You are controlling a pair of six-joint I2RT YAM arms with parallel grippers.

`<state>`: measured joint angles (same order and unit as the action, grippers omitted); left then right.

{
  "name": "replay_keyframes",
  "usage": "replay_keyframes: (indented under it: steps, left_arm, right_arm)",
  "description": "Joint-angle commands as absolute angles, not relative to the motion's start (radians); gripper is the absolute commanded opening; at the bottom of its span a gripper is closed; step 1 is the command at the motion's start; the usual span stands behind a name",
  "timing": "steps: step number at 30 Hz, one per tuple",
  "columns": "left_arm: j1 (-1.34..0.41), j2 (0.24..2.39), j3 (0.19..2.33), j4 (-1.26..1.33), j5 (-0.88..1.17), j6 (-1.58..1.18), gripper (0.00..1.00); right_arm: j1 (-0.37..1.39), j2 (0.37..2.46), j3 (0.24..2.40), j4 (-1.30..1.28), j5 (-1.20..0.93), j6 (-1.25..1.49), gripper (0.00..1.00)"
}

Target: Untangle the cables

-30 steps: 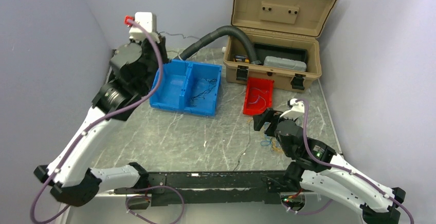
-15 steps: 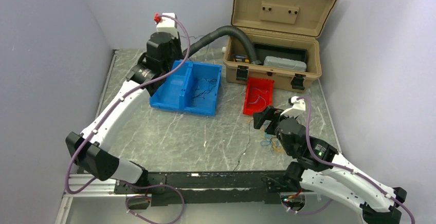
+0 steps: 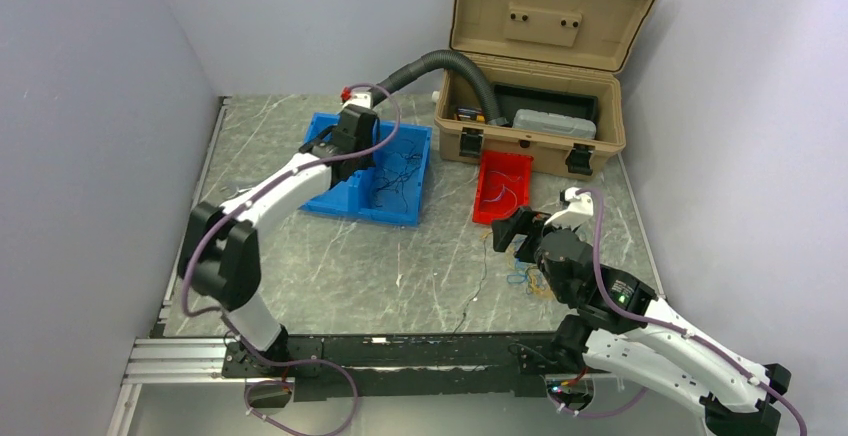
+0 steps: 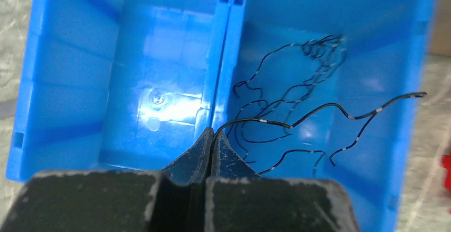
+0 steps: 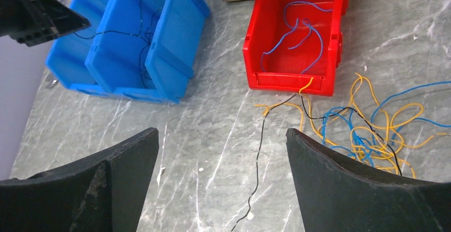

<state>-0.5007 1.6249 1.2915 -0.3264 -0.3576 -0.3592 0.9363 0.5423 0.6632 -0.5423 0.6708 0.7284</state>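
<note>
**The cables** (image 5: 372, 131). A loose tangle of yellow-orange, blue and black strands lies on the table (image 5: 202, 152) at the right of the right wrist view. It sits just below the red bin (image 5: 290, 77), and one black strand trails toward the bottom edge.

**Sorted strands.** Blue wires (image 5: 298, 35) lie inside the red bin. Black wires (image 4: 298, 91) lie in the right compartment of the blue bin (image 4: 69, 83).

**Grippers.** One black cable (image 4: 330, 104) arcs out to the right from between the tips of the left gripper (image 4: 211, 136). Its jaws are pressed together on the cable, low in the left wrist view, in line with the bin's divider. The right gripper (image 5: 220, 141) hangs over the table to the left of the tangle, jaws spread wide and holding nothing.

**Step in hand, as judged.** A freed black strand is being delivered to its fellows.

**Next move.** The left jaws need to part over the right compartment, so that the strand drops inside rather than across the divider. The right gripper is placed to reach into the tangle for another strand.
</note>
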Motion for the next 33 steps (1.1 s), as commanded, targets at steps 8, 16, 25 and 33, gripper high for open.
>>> replay_keyframes:
  steps: [8,16,25,33]
  left_arm:
    - [-0.589,1.942,1.717,-0.748,-0.541,-0.372,0.0]
    - [-0.591,1.954,1.744,-0.771,-0.392,-0.346,0.65]
    - [-0.605,1.612,1.494,-0.58,-0.095,-0.295,0.84]
    - [-0.79,1.361,1.205,-0.389,-0.01,-0.374,0.99]
  right_arm:
    - [0.935,0.529,0.694,-0.592,0.681,0.749,0.92]
    - [0.931,0.661,0.755,-0.74,0.679,0.836,0.96]
    - [0.671,0.853,0.698,-0.635,0.203,0.678,0.88]
    - [0.628,0.782,0.694,-0.683,0.345,0.773,0.94]
